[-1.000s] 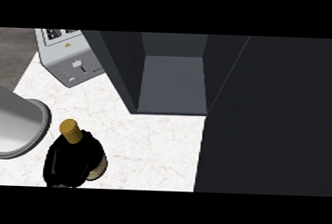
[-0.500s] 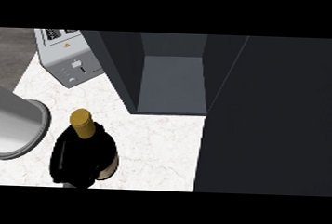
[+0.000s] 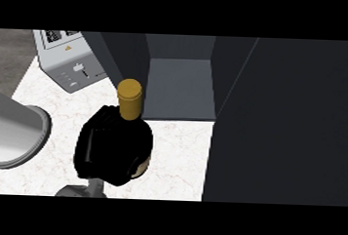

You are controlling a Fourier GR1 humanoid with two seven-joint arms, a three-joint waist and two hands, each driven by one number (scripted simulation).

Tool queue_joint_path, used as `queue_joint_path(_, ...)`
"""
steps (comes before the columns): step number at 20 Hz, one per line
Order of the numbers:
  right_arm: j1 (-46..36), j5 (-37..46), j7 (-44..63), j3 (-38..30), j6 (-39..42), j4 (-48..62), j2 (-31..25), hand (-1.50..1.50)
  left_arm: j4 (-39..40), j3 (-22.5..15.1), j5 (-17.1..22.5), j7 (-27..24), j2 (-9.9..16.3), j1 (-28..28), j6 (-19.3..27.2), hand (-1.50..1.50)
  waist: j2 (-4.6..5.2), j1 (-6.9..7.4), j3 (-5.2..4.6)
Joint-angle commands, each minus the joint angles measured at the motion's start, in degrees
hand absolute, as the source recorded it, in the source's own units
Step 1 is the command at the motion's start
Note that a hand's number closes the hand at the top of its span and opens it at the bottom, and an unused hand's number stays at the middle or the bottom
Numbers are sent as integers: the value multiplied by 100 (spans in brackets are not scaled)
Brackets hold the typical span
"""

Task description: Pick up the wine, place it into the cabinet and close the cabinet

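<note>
- Black hand [image 3: 107, 149] curled round wine [image 3: 128, 101], fingers wrapped on the dark body, gold top poking out above.
- Held over counter [image 3: 179, 154], just before open cabinet [image 3: 179, 88].
- Toaster [image 3: 69, 59] at back left.

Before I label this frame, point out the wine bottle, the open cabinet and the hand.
wine bottle [image 3: 129, 99]: head view, on its gold neck.
cabinet [image 3: 179, 88]: head view, on its inner floor.
hand [image 3: 107, 149]: head view, on its black back.
</note>
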Motion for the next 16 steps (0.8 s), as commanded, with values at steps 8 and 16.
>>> queue_joint_path(8, -163, -655, 706, -525, 27, -996, -60, -150, 401, -656, 4, 868, -1, -1412, 1784, 150, 19, 28, -2)
queue_joint_path(16, 429, -727, 276, -474, 312, -1063, 9, -150, 2152, -851, 557, 47, -1, -2326, 2396, 150, 33, -137, -2)
